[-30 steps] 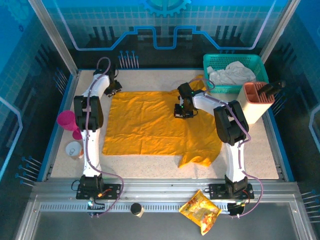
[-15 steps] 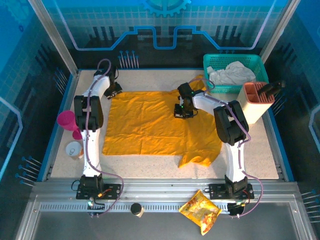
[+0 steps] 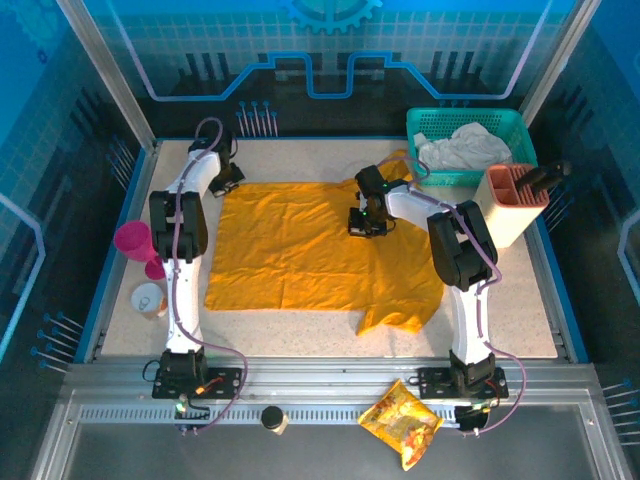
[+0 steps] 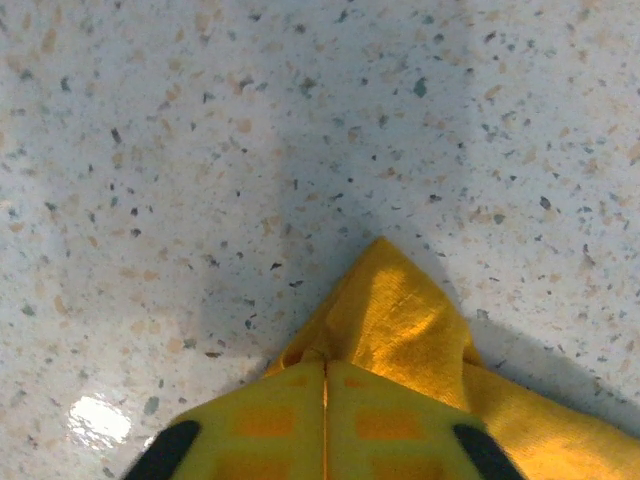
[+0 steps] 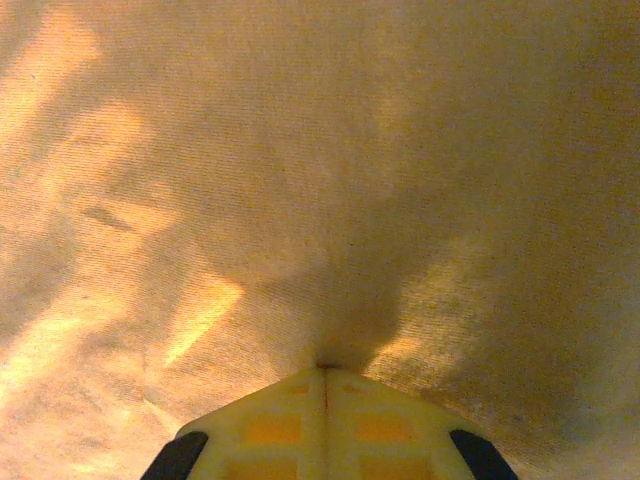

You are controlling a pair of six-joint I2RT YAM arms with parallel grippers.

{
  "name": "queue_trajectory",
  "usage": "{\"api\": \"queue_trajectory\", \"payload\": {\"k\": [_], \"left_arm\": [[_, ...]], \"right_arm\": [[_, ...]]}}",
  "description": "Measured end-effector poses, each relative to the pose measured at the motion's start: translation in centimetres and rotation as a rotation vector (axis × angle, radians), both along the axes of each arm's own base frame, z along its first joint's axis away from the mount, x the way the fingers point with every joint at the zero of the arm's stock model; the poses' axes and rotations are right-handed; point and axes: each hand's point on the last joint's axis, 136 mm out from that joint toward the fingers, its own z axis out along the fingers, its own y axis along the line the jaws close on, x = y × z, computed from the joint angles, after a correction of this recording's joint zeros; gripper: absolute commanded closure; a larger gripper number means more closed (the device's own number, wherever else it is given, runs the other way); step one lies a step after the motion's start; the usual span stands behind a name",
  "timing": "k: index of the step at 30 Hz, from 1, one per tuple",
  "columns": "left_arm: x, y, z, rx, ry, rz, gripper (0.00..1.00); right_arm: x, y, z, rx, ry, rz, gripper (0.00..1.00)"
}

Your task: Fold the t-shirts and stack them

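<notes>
Comparison with the earlier frames: in the top view both arms are standing where they stood a second ago, and the t-shirt [image 3: 300, 250] is lying with the same outline and the same creases. No shift is visible.

Left claw [image 3: 230, 180]: it is sitting at the far left corner of the garment. In the left wrist view the left claw [image 4: 325, 365] is showing its two fingers pressed together, with a peaked corner of the t-shirt [image 4: 400, 320] rising right at their tips, so it is pinching that corner. Ahead of the claw and to its left the speckled desk [image 4: 200, 150] is lying bare; the cloth is running back under the claw and off to its right.

Right claw [image 3: 367, 225]: it is resting on the far right part of the garment. In the right wrist view the right claw [image 5: 325, 368] is also closed tight, gathering a small pucker of the t-shirt [image 5: 300, 180] at its tips. Cloth is lying on every side of this claw.

Lie of the garment: it is lying spread out flat on the desk [image 3: 300, 160], stretching from the left claw toward the right claw and nearer the bases. Its long axis is running left to right. The straight edge is facing the left arm's side, and the sleeved end is pointing to the right arm's side, one sleeve beyond the right claw, the other nearer the bases.
</notes>
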Motion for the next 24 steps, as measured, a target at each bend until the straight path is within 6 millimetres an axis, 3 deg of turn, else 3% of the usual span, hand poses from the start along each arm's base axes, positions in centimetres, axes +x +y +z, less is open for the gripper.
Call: {"api": "queue_trajectory", "payload": {"k": [6,17,21,24], "left_arm": [[0.5,0.0,0.5,-0.002,-0.013,0.003,1.00],[3.9,-0.1,4.3,-0.050,-0.144,0.033,1.00],[5.3,0.4,3.8,-0.103,-0.175,0.080,0.99],[5.9,1.4,2.3,-0.138,-0.173,0.136,0.91]], "right_arm": [[0.0,0.0,0.0,0.000,0.000,-0.001,1.00],[0.0,0.0,0.0,0.000,0.000,-0.001,1.00],[0.0,0.0,0.0,0.000,0.000,-0.001,1.00],[0.0,0.0,0.0,0.001,0.002,-0.004,1.00]]}}
